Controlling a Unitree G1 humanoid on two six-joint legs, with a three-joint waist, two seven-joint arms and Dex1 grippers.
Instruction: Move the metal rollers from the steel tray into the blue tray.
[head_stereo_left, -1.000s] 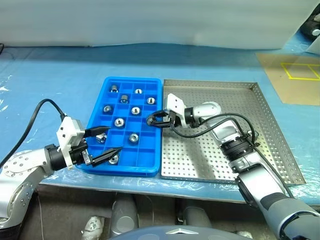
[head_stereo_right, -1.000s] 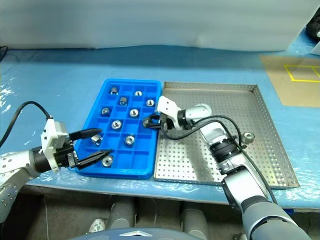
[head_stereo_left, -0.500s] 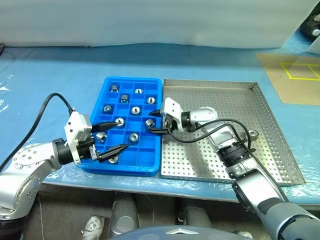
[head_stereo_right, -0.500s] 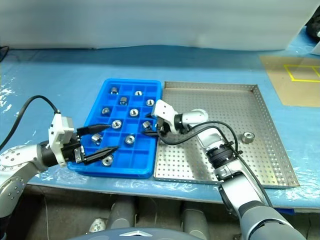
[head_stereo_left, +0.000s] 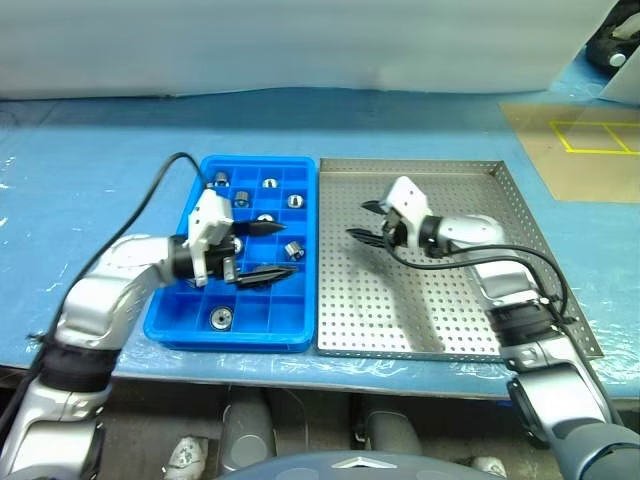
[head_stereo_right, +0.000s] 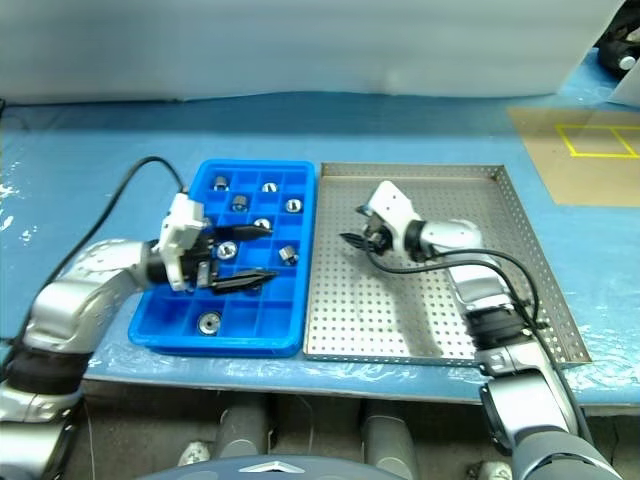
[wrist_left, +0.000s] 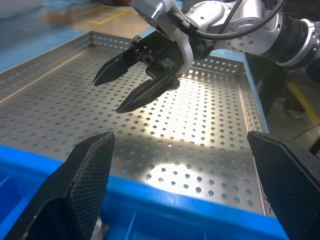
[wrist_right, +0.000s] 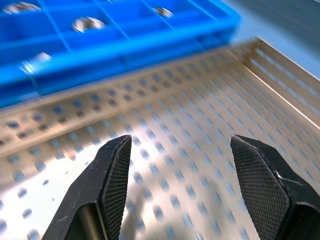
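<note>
Eight metal rollers (head_stereo_left: 293, 250) counted in the compartments of the blue tray (head_stereo_left: 235, 340), one to a cell, so most of the job looks done. Left gripper (head_stereo_left: 262, 250) level over the middle cells, pointing toward the steel tray (head_stereo_left: 440, 320), fingers spread wide, nothing between them; likely parked there, out of the other arm's way. Right gripper (head_stereo_left: 365, 222) low over the steel tray near its blue-tray side, tilted slightly down, fingers apart and empty, probably placed for the next pick. No roller to be seen on the bare perforated floor; part of that floor hidden under the right arm, so impossible to say whether any remain.
</note>
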